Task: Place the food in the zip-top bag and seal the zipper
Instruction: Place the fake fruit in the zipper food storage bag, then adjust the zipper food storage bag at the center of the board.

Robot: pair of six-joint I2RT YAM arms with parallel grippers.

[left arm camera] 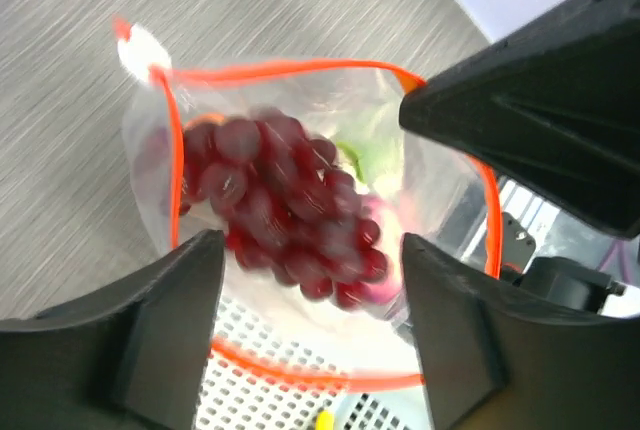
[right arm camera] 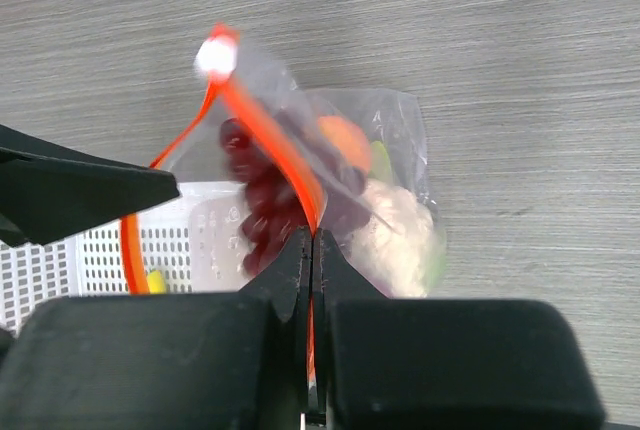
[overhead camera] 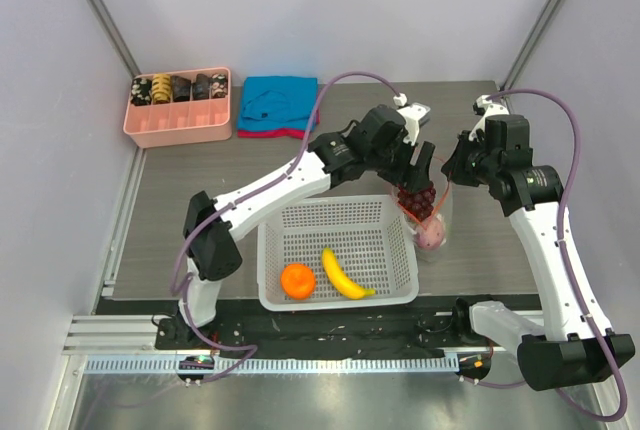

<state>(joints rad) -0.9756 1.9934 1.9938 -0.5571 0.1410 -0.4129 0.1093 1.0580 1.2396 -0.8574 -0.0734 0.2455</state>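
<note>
The zip-top bag [overhead camera: 438, 215] is stood up just right of the white basket [overhead camera: 300, 225], in the middle right of the top view. Its mouth is held open. The zipper [right arm camera: 268, 150] is pinched by the right gripper [right arm camera: 312, 250], whose jaws are closed tight on the strip. The left gripper [left arm camera: 310, 320] is hung right over the mouth. Its fingers [left arm camera: 165, 335] are spread wide and nothing is gripped. The grapes [left arm camera: 285, 205] are seen straight below it, inside the bag, beside a round pink item.

The orange [overhead camera: 297, 280] and the banana [overhead camera: 346, 276] are lying in the basket, down and to the left of the bag. The banana is laid slanting, from upper left to lower right. The left arm is the nearer one, so the next fruit is best reached by it.
</note>
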